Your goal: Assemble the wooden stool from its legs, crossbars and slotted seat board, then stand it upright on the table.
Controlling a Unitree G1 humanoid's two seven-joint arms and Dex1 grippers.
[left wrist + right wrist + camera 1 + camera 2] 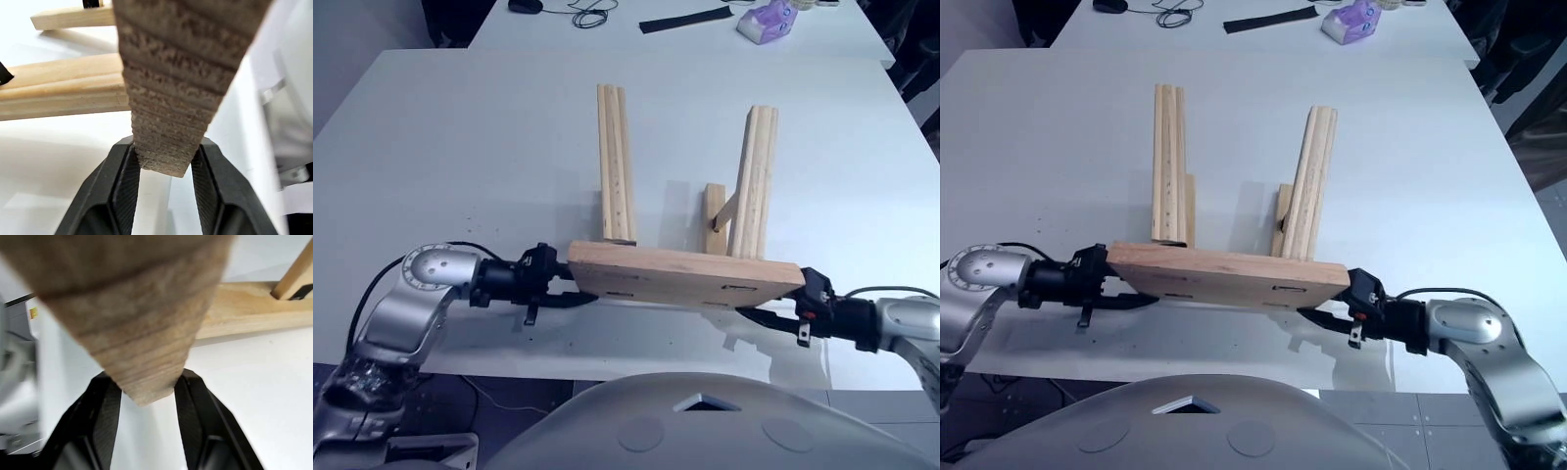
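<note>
Left gripper (164, 161): its two fingers (124, 186) are closed on the left end of the seat board (685, 277), one pad flat against each face.
Right gripper (146, 396): the same hold at the opposite end, with the fingers (105, 416) pinching the wood between them.
Reason for the hold: a grip at each end probably lets the two arms share the weight and turn the board together, which one grip in the middle would not allow.
Seat board: it is held on edge near the front of the table (460, 147), running across between the two arms.
Contact with table: a shadow lies under the board, and its lower edge hangs clear of the surface.
Stool (1234, 211): it appears to be assembled and is tipped on its side, so standing it upright is the step left.
Legs: the left-hand legs (615, 162) and right-hand legs (754, 181) run from the board away from the robot.
Crossbar (715, 217): a short piece sits just beside the right-hand legs, slanting into them.
Wrist views: they give the pad contact on the board's two faces, which the arms' angle hides from the head.
Head views: they give the whole frame, its lean, and how level the two ends are.
Far table: a mouse (525, 6), cables (592, 12), a black strip (685, 20) and a purple pack (766, 22) lie well apart from the work.
</note>
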